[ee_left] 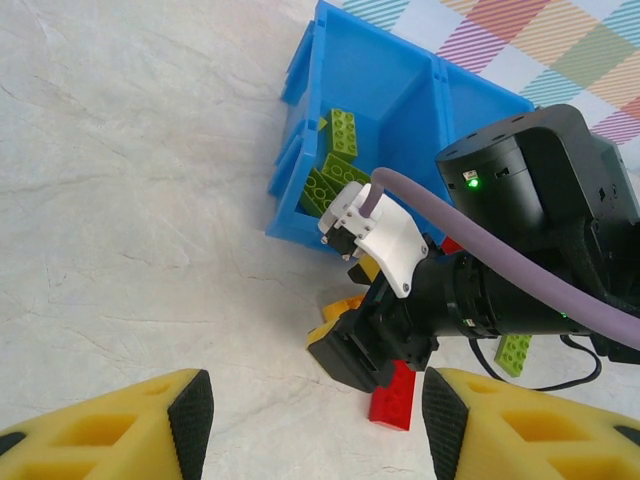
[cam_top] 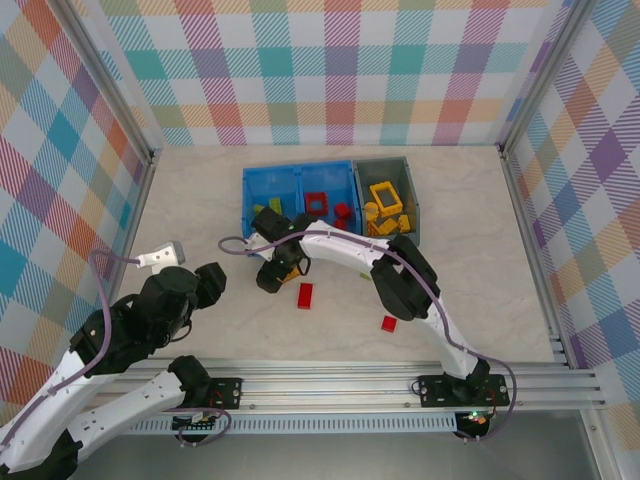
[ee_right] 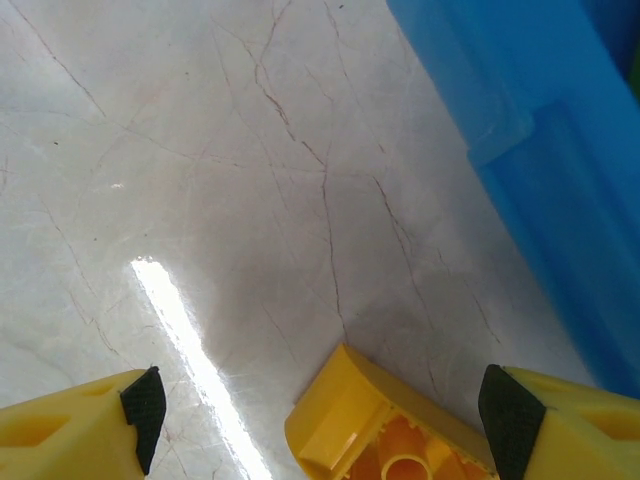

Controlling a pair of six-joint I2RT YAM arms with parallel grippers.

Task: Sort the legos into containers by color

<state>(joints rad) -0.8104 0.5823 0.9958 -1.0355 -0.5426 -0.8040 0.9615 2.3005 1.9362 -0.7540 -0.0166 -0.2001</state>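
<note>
- Shows right gripper (ee_right: 320, 400) spread wide, a yellow lego (ee_right: 365, 435) between its fingers, blue bin (ee_right: 540, 150) just beside.
- Shows left gripper (ee_left: 315, 410) spread above the table (ee_left: 120, 200), right arm (ee_left: 520, 280) partly hiding a red lego (ee_left: 395, 397).

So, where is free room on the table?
Bare table lies between the left wall and the blue bin, and a wide patch between the grey bin and the right wall. Crowded: just in front of the blue bin, around the right gripper, a yellow brick and a red brick; a second red brick lies nearer.
</note>
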